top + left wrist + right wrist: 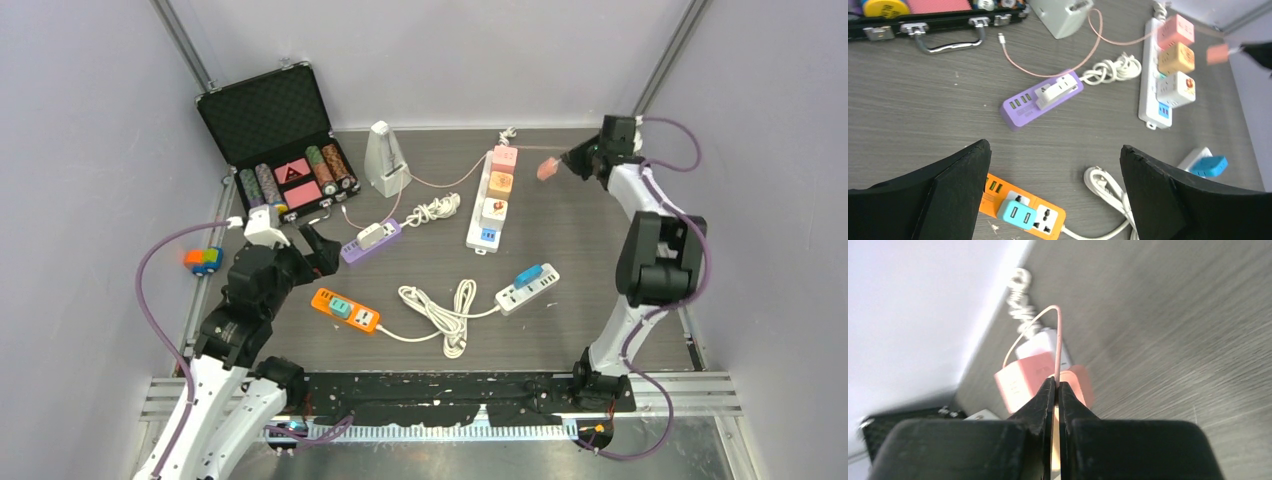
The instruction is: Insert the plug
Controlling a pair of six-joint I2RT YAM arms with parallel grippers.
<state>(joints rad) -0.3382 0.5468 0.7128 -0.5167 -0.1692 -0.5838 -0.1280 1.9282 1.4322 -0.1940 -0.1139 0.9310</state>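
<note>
A dark grey, wood-grained table [590, 270] is seen, closed in by pale lilac-grey walls [450, 60], with metal struts set in the rear corners. A long white power strip [1147, 75] is laid towards the back of the table. Three cube adapters are seated in it: a pink cube [504, 159], an orange cube [500, 184] and a white cube [494, 210]. A small red picture is carried on the white cube, but no writing can be read there, and the print on the other strips is too small to be made out.

Left of the long white power strip a purple power strip [371, 242] with a white adapter is found, and farther left an open black case [270, 120] of poker chips. On the near side of the long white power strip an orange power strip [345, 310] and a small white strip [515, 298] are laid, with coiled white cord between them.

The pink plug [547, 169] is held just right of the far end of the long white power strip, beside the pink cube and apart from it. It is clamped in the right gripper [570, 160], whose jaws are pressed together; a thin pink cable [1058, 335] is seen running out from between them and looping back towards the strip. The left gripper [297, 240] is spread wide with nothing in it, well left of the long white power strip and near the purple one
</note>
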